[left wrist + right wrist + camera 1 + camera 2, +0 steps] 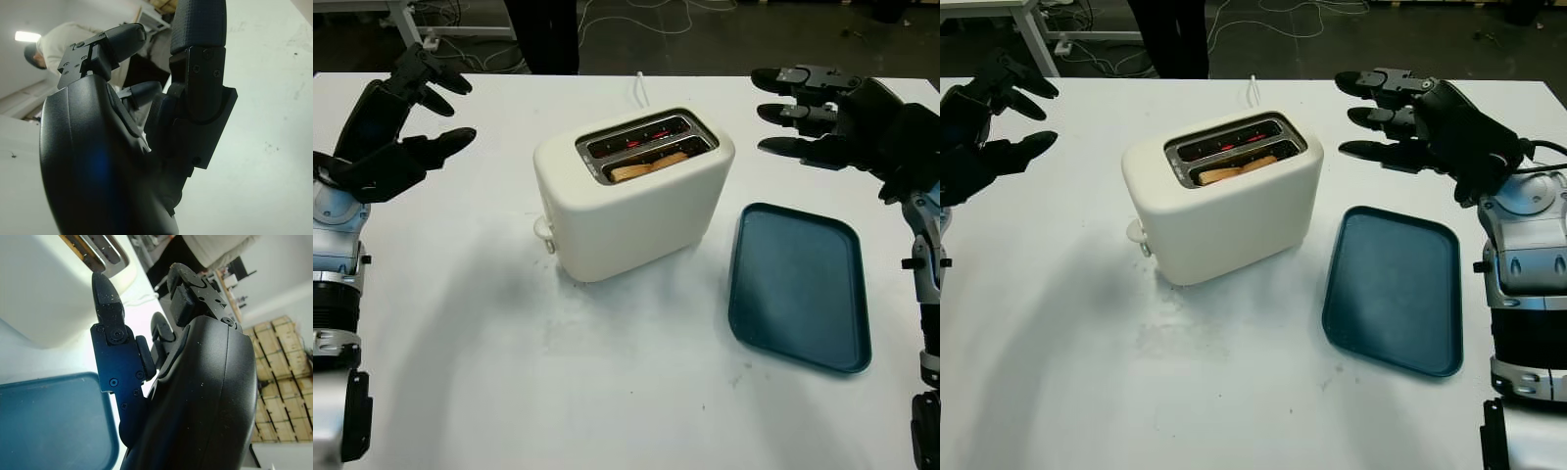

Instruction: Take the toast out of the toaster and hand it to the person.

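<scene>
Both hands empty, spread: bring right hand (822, 122) over cream toaster (631, 201), pinch toast (649, 164) edge in near slot, left hand (396, 137) parked.

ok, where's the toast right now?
In the head views, the toast sits in the near slot of the white toaster at table centre, left of the blue tray.

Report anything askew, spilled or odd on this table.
The toaster sits turned at an angle to the table edge, toast in its nearer slot, and pale smudges mark the table in front. Nothing is spilled or damaged.
</scene>
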